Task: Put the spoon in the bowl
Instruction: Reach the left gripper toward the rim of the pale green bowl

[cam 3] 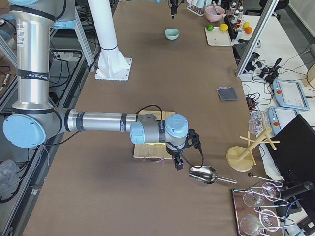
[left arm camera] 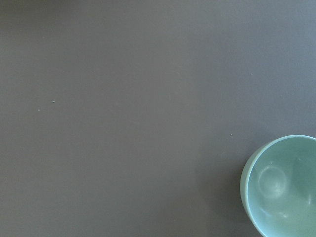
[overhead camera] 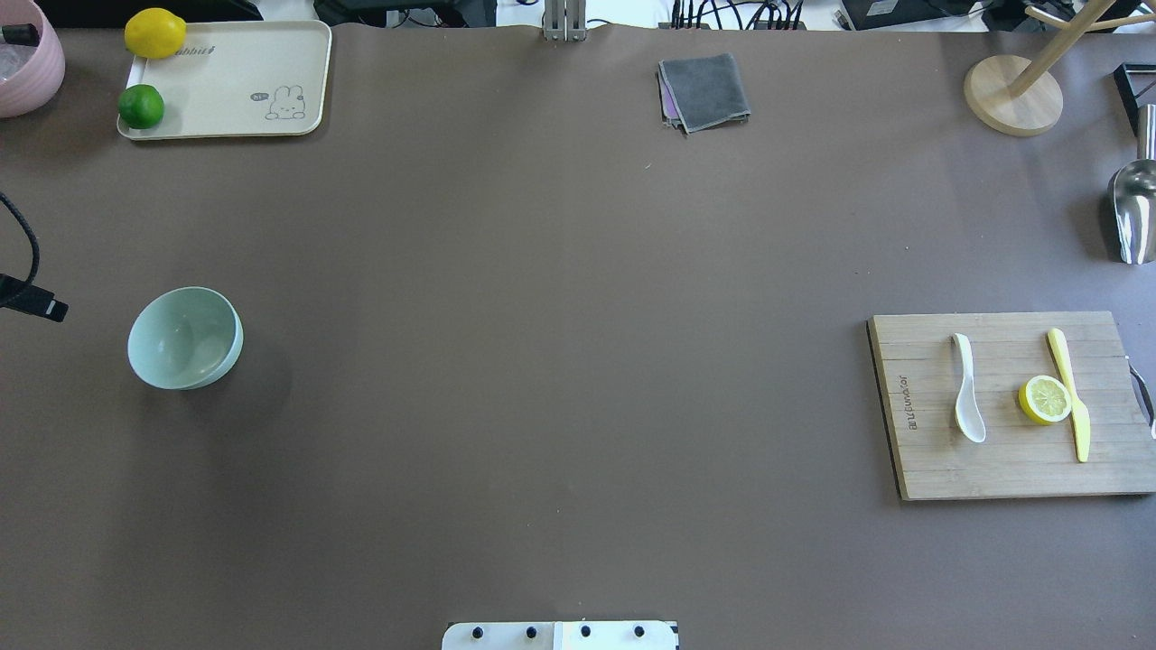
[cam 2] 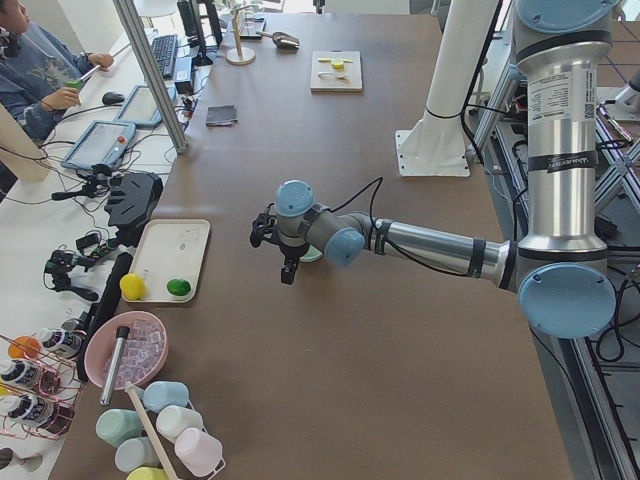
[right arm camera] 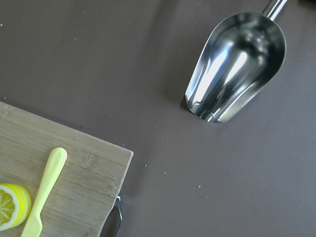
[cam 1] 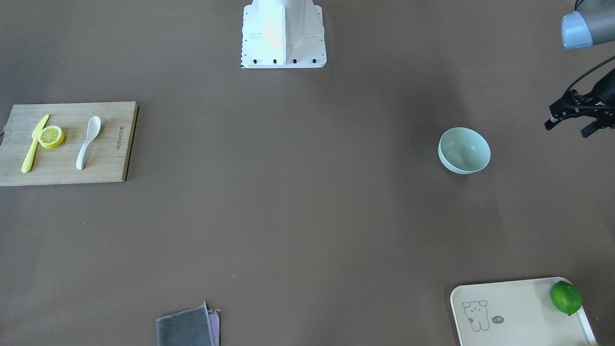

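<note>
**Overhead exterior and five further views: spoon on the board, bowl well apart**

Overhead exterior: the spoon lies flat on a wooden cutting board at the right of the frame, scoop toward the lower edge. It lies beside a lemon half and a yellow knife. The bowl stands upright on the brown desk at the left, well apart from the board.

Exterior front-facing: the left gripper hangs at the right edge, up and right of the bowl. Its jaws stand apart with nothing between them. A cream tray bearing a lime sits at lower right.

Exterior left: the near arm reaches over mid-desk, its gripper pointing down and partly hiding the bowl.

Exterior right: the right gripper hangs at the board's lower edge, near a metal scoop. Its jaws stand open.

Left wrist-mounted: part of the bowl fills the lower right corner.

Right wrist-mounted: the board's corner, knife and lemon half occupy the lower left, and the scoop the upper right.
</note>
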`<action>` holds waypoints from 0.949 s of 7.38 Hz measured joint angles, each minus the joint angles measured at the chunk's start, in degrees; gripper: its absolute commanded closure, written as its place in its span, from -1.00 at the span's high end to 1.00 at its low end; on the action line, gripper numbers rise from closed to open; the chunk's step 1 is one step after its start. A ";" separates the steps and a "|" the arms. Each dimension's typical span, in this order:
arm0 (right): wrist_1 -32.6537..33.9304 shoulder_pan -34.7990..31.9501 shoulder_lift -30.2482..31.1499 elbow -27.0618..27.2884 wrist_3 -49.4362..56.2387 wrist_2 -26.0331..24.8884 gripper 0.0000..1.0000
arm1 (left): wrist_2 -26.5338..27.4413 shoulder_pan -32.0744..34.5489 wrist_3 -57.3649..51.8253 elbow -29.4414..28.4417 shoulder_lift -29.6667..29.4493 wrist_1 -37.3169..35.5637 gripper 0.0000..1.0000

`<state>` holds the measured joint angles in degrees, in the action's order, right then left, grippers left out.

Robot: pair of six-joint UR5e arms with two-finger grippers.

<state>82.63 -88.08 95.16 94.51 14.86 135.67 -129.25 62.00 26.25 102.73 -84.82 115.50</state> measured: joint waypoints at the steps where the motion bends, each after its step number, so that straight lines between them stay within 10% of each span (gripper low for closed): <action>1: -0.50 0.01 0.24 -0.05 -0.01 0.02 1.00 | 0.73 -2.49 1.43 -0.72 -0.20 1.62 0.93; 5: -0.88 0.01 0.49 -0.02 -0.01 0.03 1.00 | 3.49 -7.74 6.54 -5.44 -4.70 5.66 0.59; 7: -0.89 0.01 0.54 0.04 -0.01 0.03 1.00 | 4.02 -8.98 6.79 -6.79 -6.00 5.77 -0.55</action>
<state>81.74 -88.07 95.70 94.55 14.85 135.70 -125.24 53.02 33.03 95.94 -90.82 121.27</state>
